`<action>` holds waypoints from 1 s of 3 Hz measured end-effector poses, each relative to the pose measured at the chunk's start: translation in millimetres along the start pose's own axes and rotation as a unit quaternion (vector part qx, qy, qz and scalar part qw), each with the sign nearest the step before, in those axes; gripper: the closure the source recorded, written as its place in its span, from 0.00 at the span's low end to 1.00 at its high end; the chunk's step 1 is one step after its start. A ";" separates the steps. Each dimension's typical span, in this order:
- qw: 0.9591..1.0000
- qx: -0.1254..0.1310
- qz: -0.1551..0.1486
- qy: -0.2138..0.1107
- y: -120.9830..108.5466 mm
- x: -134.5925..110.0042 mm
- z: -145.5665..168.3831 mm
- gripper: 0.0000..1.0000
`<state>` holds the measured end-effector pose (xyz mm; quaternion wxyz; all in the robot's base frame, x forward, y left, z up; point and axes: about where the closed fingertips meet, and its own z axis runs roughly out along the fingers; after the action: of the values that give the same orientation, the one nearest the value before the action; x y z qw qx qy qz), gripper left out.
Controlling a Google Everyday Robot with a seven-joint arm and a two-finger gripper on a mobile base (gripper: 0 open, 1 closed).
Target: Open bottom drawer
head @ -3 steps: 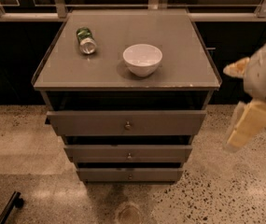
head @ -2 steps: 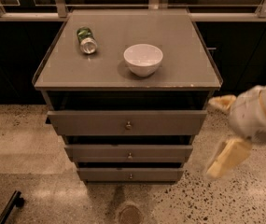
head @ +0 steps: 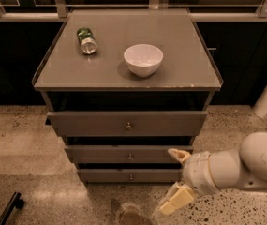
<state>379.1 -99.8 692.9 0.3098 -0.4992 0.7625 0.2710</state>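
The grey cabinet has three stacked drawer fronts. The bottom drawer [head: 105, 175] is the lowest and narrowest, with a small round metal knob [head: 131, 176] at its centre. My gripper [head: 176, 177] is low at the right, just off the drawer's right end and level with it. Its two cream fingers are spread wide, one fingertip [head: 178, 154] up by the middle drawer [head: 100, 153], the other near the floor. It holds nothing. The white arm reaches in from the right edge.
The top drawer [head: 86, 123] stands slightly out from the frame. A white bowl [head: 143, 59] and a green can [head: 86, 40] on its side rest on the cabinet top [head: 180, 64]. Speckled floor lies around; a dark object [head: 10, 207] lies at lower left.
My arm has swung down and to the left, from beside the top drawer to the level of the bottom drawer, close to its right end.
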 end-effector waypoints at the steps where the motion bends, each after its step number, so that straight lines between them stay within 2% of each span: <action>1: 0.999 0.015 0.023 -0.024 -20.7 19.3 51.4 0.00; 2: 0.999 0.034 0.028 -0.014 -48.5 31.5 79.5 0.00; 3: 0.999 0.036 0.026 -0.014 -51.0 30.4 82.6 0.19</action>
<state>433.7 -76.2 610.4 0.3310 -0.4639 0.7801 0.2580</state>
